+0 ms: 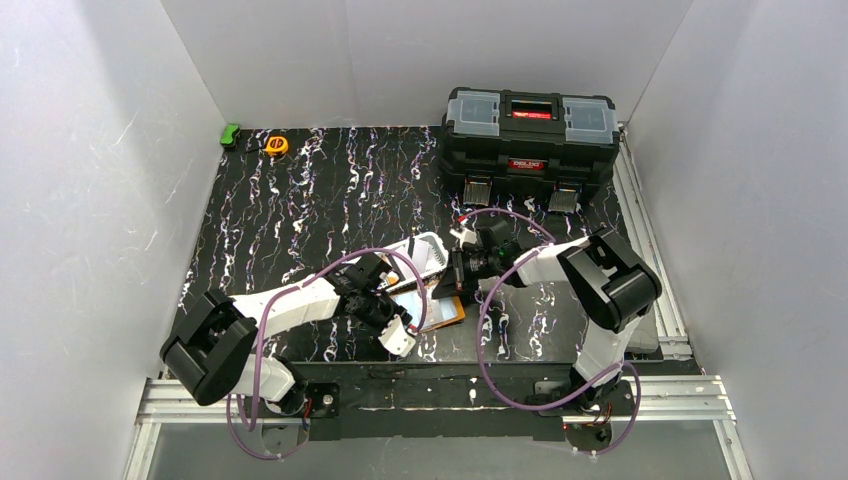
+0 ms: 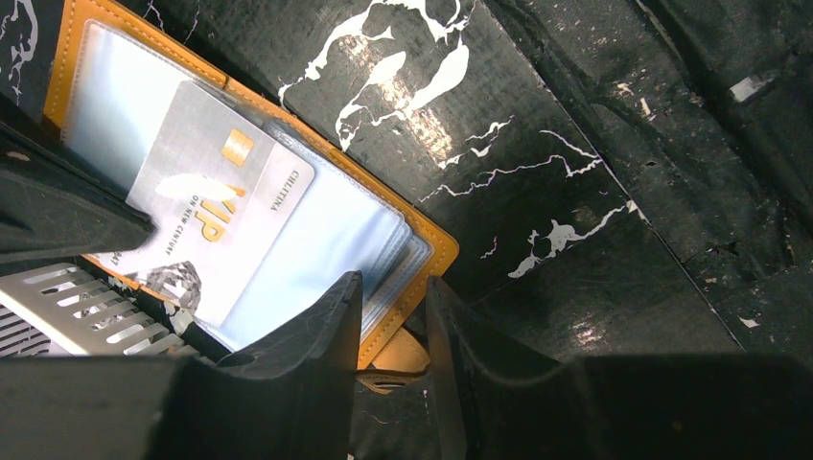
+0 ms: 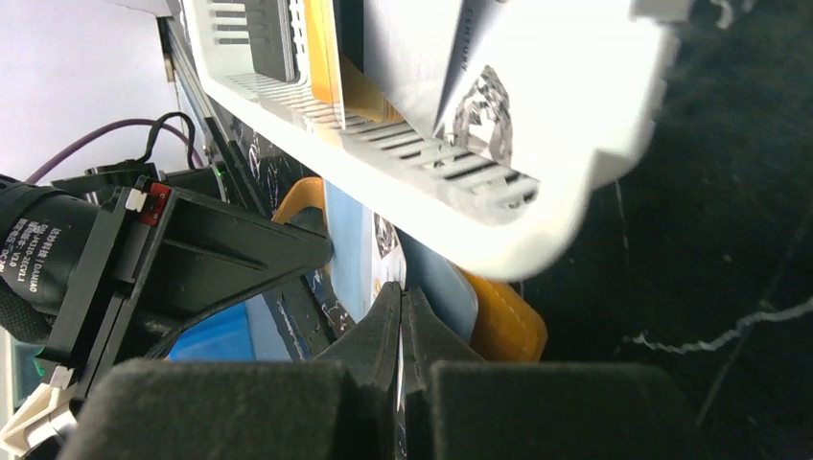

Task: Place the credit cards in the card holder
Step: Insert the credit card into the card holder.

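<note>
Card holder (image 2: 422, 251), lying open at upper left of the left-wrist frame, is bearing one silver credit card (image 2: 220, 220), apparently only part-inserted, pinched by the right gripper (image 3: 401, 297), while the left gripper (image 2: 393, 283) is straddling its orange edge, fingers narrowly spread; further credit cards (image 3: 422, 57) are waiting in the white basket (image 3: 537, 230).

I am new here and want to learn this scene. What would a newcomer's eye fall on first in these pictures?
First, the open orange leather-like card holder at the near middle of the black marbled table, with a silver VIP credit card lying across its clear pockets. Next, the big black toolbox at the far right, and the white slotted plastic basket just beside the holder.
</note>
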Motion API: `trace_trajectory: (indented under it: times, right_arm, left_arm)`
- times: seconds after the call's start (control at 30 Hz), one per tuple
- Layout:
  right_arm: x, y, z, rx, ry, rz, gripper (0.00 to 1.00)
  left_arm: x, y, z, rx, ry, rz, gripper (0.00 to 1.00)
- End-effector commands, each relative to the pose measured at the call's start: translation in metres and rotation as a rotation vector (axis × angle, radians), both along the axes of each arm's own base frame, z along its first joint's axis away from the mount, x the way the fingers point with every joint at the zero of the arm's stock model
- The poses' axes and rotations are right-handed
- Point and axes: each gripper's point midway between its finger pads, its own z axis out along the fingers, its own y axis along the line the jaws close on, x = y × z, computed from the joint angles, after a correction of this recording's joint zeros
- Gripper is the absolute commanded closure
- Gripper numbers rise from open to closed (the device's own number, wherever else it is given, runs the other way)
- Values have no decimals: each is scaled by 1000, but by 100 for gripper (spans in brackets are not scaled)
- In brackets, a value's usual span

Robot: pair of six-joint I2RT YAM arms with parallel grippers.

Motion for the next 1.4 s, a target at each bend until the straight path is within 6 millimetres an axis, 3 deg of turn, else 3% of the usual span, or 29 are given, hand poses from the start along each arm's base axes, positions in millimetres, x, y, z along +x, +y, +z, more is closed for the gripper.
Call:
trace_trajectory:
  times: [0.0, 0.37, 0.5, 0.9, 1.07, 1.27, 1.37]
  right_arm:
    - [-4, 11, -6, -27, -18, 60, 99]
    - [-12, 20, -6, -118, -82, 83, 99]
    - [-15, 23, 0, -146, -120, 87, 79]
    - [-19, 19, 16, -231, -192, 94, 42]
    - [-24, 23, 16, -264, -209, 124, 41]
    - [-28, 26, 13, -299, -230, 137, 41]
    - [-28, 27, 16, -303, -256, 140, 41]
  left_arm:
    - [-13, 14, -12, 59, 41, 1, 72]
    - [-11, 11, -10, 47, 37, 7, 72]
    - [-10, 9, -8, 38, 37, 15, 72]
    - [10, -1, 23, -8, 17, 168, 68]
    - [11, 4, 39, -29, 22, 232, 68]
    - [20, 17, 26, -39, 13, 357, 68]
    - [23, 27, 9, -8, 30, 427, 68]
